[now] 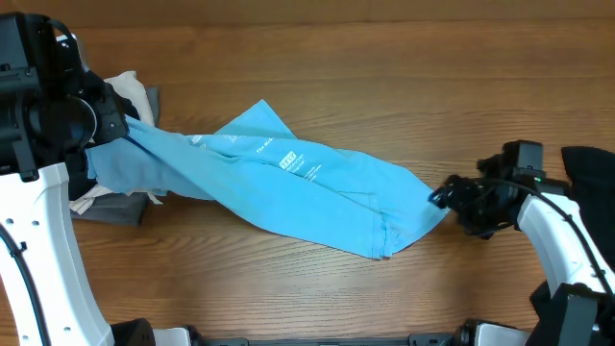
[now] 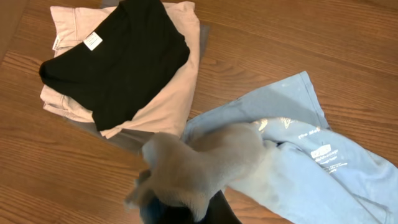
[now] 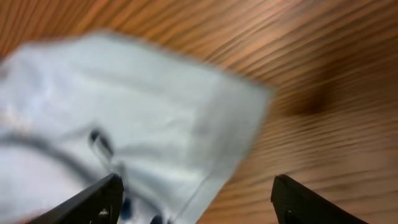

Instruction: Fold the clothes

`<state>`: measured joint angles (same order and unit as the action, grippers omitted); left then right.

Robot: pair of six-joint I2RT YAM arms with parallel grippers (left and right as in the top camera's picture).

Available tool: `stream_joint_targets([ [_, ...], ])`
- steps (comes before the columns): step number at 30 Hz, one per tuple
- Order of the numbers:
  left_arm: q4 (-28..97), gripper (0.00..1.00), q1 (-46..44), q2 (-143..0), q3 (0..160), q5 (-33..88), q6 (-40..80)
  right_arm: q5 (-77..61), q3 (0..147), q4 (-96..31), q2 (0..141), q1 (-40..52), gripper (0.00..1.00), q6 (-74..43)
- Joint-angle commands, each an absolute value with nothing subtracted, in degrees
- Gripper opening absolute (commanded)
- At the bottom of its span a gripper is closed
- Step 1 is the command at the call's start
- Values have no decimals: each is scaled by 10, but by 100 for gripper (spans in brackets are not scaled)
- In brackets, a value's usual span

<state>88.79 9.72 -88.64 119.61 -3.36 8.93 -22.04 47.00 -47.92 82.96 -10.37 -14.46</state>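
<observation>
A sky-blue T-shirt (image 1: pixel 307 187) with white lettering lies stretched in a slant across the table. Its left end is bunched and lifted in my left gripper (image 1: pixel 120 135), which is shut on it; in the left wrist view the fabric (image 2: pixel 205 162) drapes over the jaws of that gripper (image 2: pixel 186 211) and hides them. My right gripper (image 1: pixel 444 197) is at the shirt's right corner. In the blurred right wrist view its fingers (image 3: pixel 102 199) stand wide apart, and that gripper (image 3: pixel 196 199) is open over the corner of the shirt (image 3: pixel 143 118), not closed on it.
A stack of folded clothes sits at the far left: a black garment (image 2: pixel 118 62) on a beige one (image 2: pixel 168 99), on a grey one (image 1: pixel 120 210). A dark cloth (image 1: pixel 591 173) lies at the right edge. Bare wood table (image 1: pixel 404 77) lies behind the shirt.
</observation>
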Motion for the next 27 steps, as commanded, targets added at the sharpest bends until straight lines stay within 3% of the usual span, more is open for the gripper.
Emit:
stream_joint_targets([
  [1, 887, 4, 94, -885, 1202, -40, 99, -297, 471, -488, 831, -63, 80, -77],
  [6, 888, 5, 93, -885, 1202, -30, 99, -297, 463, -477, 831, 16, 75, -58],
  [14, 896, 4, 93, -885, 1202, -29, 99, -281, 439, -408, 875, 113, 75, -45],
  [17, 899, 4, 93, -885, 1202, -30, 99, -302, 438, -394, 899, 125, 50, -38],
  [22, 900, 5, 93, -885, 1202, -30, 99, -286, 450, -395, 888, 129, 26, -22],
  [25, 900, 5, 93, -885, 1202, -30, 99, -219, 472, -417, 863, 124, 9, -49],
  [27, 899, 5, 93, -885, 1202, -30, 99, -164, 495, -439, 836, 117, 4, -64],
])
